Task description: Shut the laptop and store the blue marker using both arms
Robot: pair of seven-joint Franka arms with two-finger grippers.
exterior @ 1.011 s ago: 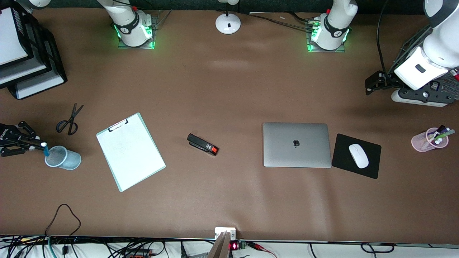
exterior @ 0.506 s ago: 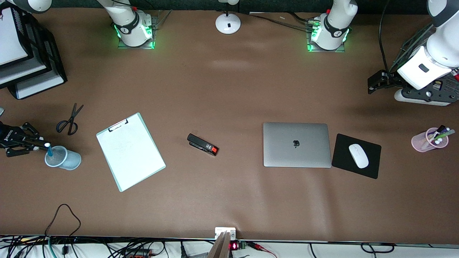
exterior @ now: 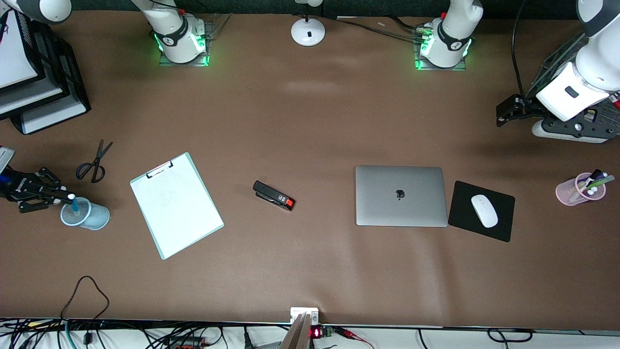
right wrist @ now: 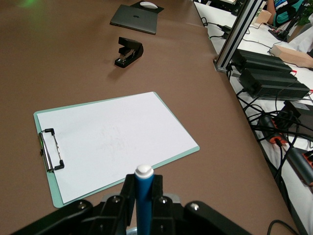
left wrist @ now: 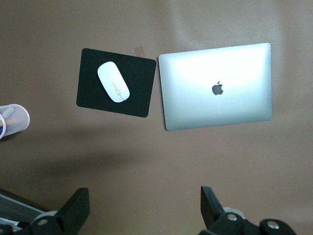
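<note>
The laptop [exterior: 401, 196] lies shut on the table, its silver lid with the dark logo facing up; it also shows as the laptop [left wrist: 215, 88] and the laptop [right wrist: 134, 18]. My right gripper [exterior: 64, 198] is shut on the blue marker [exterior: 74, 203], held upright with its whitish end up. The marker's lower end dips into a light-blue cup [exterior: 92, 217] at the right arm's end of the table. In the right wrist view the blue marker [right wrist: 144, 196] stands between the fingers of the right gripper [right wrist: 143, 183]. My left gripper [exterior: 502, 116] hangs open over bare table at the left arm's end, and the left gripper [left wrist: 144, 203] holds nothing.
A clipboard [exterior: 177, 206] with white paper lies beside the cup, with scissors [exterior: 94, 162] farther from the front camera. A stapler [exterior: 273, 195] sits mid-table. A black mouse pad [exterior: 462, 213] with a white mouse lies beside the laptop. A pink cup of pens [exterior: 579, 190] and stacked trays [exterior: 34, 82] stand at the table's ends.
My right gripper has carried the marker a little toward the clipboard, bringing it over the cup's mouth. The left arm shifted slightly at first and then held still.
</note>
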